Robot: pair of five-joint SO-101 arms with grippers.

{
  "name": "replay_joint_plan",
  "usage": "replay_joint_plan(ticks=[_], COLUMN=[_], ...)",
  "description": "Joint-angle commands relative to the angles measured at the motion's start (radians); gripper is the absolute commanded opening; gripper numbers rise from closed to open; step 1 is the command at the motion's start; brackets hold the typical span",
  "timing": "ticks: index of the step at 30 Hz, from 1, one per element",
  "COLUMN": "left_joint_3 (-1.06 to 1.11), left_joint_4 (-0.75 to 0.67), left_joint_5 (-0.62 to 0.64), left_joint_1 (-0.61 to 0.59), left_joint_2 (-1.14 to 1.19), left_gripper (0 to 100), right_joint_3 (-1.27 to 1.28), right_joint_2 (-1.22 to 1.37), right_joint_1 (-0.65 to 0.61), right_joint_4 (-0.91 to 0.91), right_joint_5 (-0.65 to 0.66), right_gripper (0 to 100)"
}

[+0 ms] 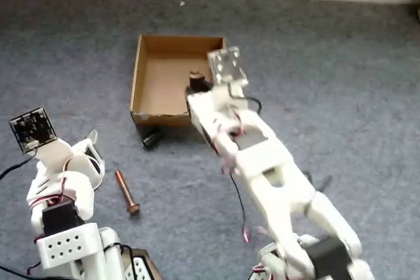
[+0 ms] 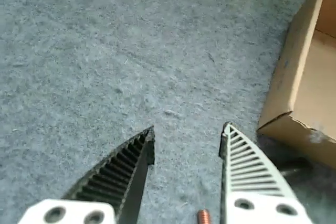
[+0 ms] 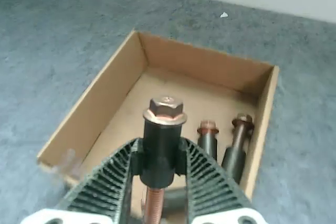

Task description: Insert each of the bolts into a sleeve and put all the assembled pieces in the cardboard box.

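1. The right claw (image 3: 161,153) is clamping a black sleeve (image 3: 159,142) with a copper bolt (image 3: 166,109) through it, over the cardboard box (image 3: 210,59).
2. Three more assembled pieces (image 3: 208,139) are lying on the box floor, two of them side by side.
3. The left claw (image 2: 188,129) is standing apart and gripping nothing, at near left.
4. A loose bolt (image 1: 125,191) and a loose sleeve (image 1: 152,139) are lying on the bench (image 1: 328,63), nearer than the box.
5. Judgement: depositing is in hand. The next move calls for lowering the piece and releasing it inside the walls.
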Motion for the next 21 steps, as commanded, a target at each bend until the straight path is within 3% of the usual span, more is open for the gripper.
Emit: replay_joint_plan(ticks=[1, 5, 10, 16, 21], left_joint_3=[0.005, 0.015, 0.019, 0.019, 0.019], left_joint_4=[-0.052, -0.052, -0.052, -0.052, -0.052], left_joint_5=[0.003, 0.003, 0.003, 0.003, 0.003], left_joint_1=[-0.053, -0.056, -0.056, -0.058, -0.065], left_joint_2=[-0.008, -0.008, -0.008, -0.008, -0.008], left_gripper=[22, 22, 22, 22, 22], right_joint_3=[-0.232, -0.371, -0.495, -0.584, -0.516], right_joint_2=[0.151, 0.283, 0.285, 0.165, -0.008], right_joint_1=[0.036, 0.058, 0.051, 0.051, 0.002], right_joint_4=[-0.042, -0.015, 0.255, 0.527, 0.742], right_joint_5=[0.066, 0.103, 0.100, 0.100, 0.100], right_gripper=[0.5, 3.6, 20.7, 21.6, 21.6])
